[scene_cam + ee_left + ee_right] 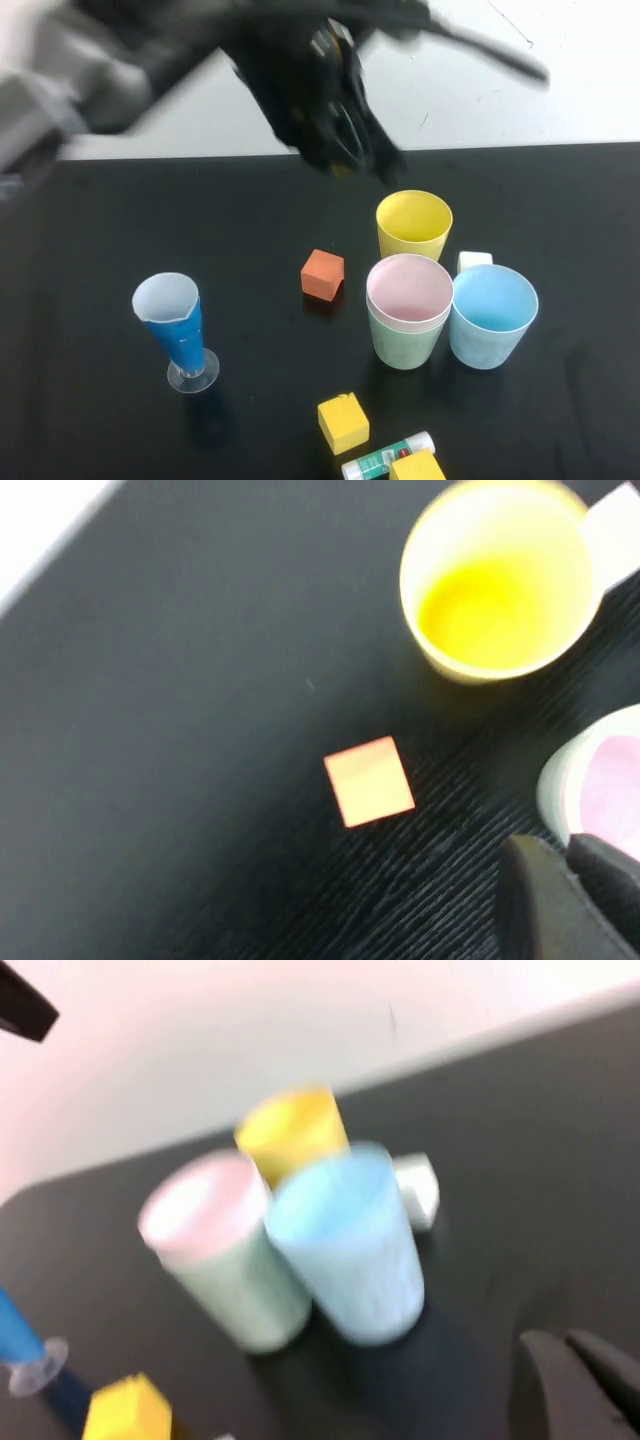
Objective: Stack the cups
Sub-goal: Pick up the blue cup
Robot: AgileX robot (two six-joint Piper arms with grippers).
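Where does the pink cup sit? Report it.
Nested inside the green cup: only the pink cup rim shows above it. Left gripper hovers high to the left; right gripper nearby.

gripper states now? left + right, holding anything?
Left gripper: raised over the table near the orange block, holding nothing; nearly shut.
Right gripper: near the light blue cup, holding nothing; shut.

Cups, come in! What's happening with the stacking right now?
Left gripper high above table near orange block, empty. Right gripper low beside blue cup. Pink cup nested in green cup.
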